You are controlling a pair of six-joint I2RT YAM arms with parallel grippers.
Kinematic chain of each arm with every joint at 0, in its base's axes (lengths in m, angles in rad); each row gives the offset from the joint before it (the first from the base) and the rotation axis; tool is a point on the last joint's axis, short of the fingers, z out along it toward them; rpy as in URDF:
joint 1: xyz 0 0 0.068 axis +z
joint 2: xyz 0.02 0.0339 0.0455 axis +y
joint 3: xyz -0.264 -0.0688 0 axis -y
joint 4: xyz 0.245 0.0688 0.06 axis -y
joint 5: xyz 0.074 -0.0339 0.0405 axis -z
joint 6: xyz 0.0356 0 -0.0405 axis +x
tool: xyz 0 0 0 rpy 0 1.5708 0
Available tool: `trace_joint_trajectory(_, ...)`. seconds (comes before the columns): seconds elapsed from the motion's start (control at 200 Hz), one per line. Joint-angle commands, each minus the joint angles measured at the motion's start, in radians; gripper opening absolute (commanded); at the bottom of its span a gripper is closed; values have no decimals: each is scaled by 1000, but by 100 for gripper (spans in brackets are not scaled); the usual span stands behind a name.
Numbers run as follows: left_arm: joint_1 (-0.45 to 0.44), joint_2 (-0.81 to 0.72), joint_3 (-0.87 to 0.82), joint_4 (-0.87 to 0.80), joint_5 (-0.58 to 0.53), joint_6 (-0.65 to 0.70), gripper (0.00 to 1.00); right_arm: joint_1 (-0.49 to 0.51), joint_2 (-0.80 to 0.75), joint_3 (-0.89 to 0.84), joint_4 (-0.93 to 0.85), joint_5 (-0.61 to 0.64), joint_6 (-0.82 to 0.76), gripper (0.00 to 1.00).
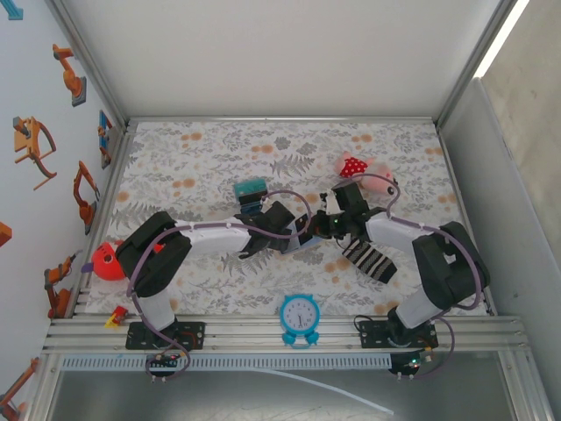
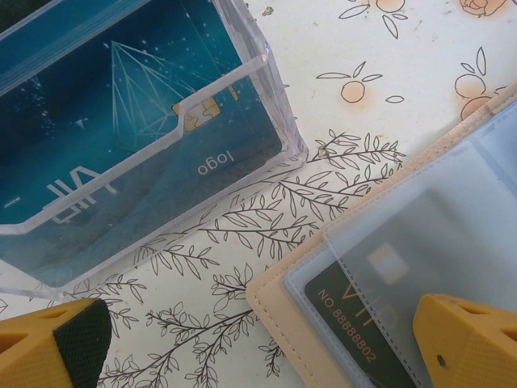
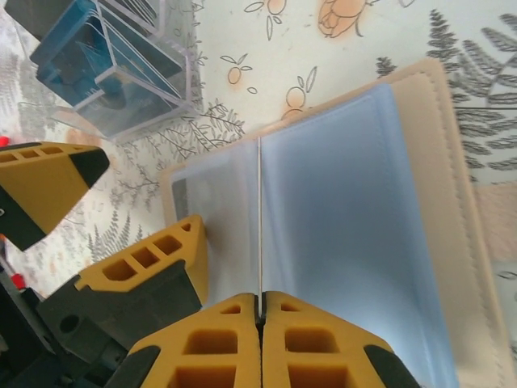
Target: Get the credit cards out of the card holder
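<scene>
Right claw [image 3: 260,323], pressed together, pinches the thin edge of a clear leaf inside the open card holder [image 3: 363,218], which lies flat on the flowered counter [image 3: 380,48]. Left claw [image 2: 258,356] hovers spread just beside it, one finger [image 2: 468,339] over a dark credit card [image 2: 363,303] tucked in a clear sleeve. Near it stands a clear box [image 2: 271,105] holding teal cards [image 2: 105,137]. We judge the step in hand to be reaching for the sleeved card. Next, we need the left claw to close on its edge and slide it out while the holder is pinned.

Robotics lab test cell: aluminium-profile frame [image 1: 263,326], white panel walls [image 1: 280,53], floral-print cloth surface [image 1: 202,167], orange robot-arm stickers [image 1: 35,145] on left wall.
</scene>
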Motion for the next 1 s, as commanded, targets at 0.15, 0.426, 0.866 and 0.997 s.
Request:
trace_joint_trajectory(0.15,-8,-133,-26,-71,21,41,97,4,-158,38,-207,98,-181,0)
trace_joint_trajectory(0.426,12,-353,-21,-12,132,234,97,14,-317,77,-316,21,-367,0)
trace_joint_trajectory(0.866,137,-465,0,-4,713,524,99,71,-383,166,-377,-196,-572,0)
trace_joint_trajectory(0.997,143,-473,8,-34,834,601,97,85,-385,194,-422,-237,-625,0)
